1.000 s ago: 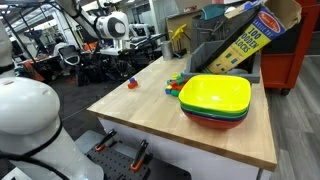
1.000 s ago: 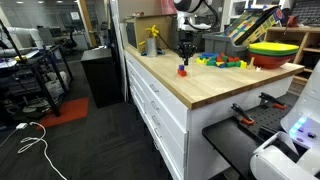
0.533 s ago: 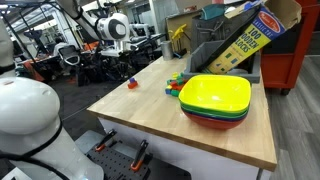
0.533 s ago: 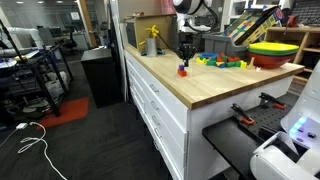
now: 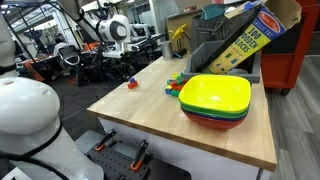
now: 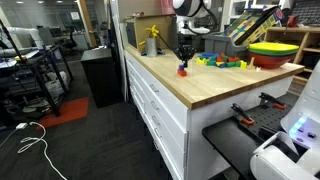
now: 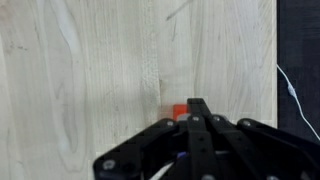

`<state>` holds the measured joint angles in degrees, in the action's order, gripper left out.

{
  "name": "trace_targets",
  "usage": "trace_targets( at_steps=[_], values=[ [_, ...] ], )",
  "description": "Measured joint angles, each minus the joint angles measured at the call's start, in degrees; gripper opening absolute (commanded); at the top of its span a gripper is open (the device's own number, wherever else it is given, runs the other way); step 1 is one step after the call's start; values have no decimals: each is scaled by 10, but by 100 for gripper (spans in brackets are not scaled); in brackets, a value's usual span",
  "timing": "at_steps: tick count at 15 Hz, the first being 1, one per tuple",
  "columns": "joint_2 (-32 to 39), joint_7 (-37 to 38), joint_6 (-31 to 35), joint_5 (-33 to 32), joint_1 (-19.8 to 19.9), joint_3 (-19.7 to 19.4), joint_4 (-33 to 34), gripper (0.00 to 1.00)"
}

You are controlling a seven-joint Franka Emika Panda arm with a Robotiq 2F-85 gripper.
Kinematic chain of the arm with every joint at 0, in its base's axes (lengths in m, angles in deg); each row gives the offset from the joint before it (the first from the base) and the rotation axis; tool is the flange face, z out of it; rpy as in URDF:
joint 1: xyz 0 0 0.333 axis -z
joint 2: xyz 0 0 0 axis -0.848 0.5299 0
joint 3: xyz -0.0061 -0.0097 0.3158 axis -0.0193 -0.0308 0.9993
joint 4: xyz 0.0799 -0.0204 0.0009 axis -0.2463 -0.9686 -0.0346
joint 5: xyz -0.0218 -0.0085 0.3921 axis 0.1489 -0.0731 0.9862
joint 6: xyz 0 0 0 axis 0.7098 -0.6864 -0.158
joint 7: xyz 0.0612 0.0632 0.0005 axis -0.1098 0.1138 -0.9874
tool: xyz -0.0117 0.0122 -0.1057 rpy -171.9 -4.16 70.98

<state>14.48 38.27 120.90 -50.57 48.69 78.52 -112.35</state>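
- In an exterior view, the hand [image 5: 128, 68] is hanging just above the red block [image 5: 131, 83]. The block is lying on the far left part of the surface [image 5: 150, 120], well apart from the stacked bowls [image 5: 215, 100].
- In an exterior view, the hand [image 6: 184, 57] is standing over the red block [image 6: 182, 70]; I cannot tell if they are touching.
- In the wrist view, the hand [image 7: 195, 104] is showing its fingers pressed together and pinching nothing, with the red block [image 7: 177, 111] peeking out beside the tip.
- I am judging this step as an approach. Grasping would call for spreading the fingers first, while pushing would only need lowering.

Red block [image 7: 176, 110] mostly behind jaws
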Motion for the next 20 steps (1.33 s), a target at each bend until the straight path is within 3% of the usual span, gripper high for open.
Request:
trace_targets(
  at_steps=[20],
  values=[
    [4,0,30,-25,0,0,2,0]
  ],
)
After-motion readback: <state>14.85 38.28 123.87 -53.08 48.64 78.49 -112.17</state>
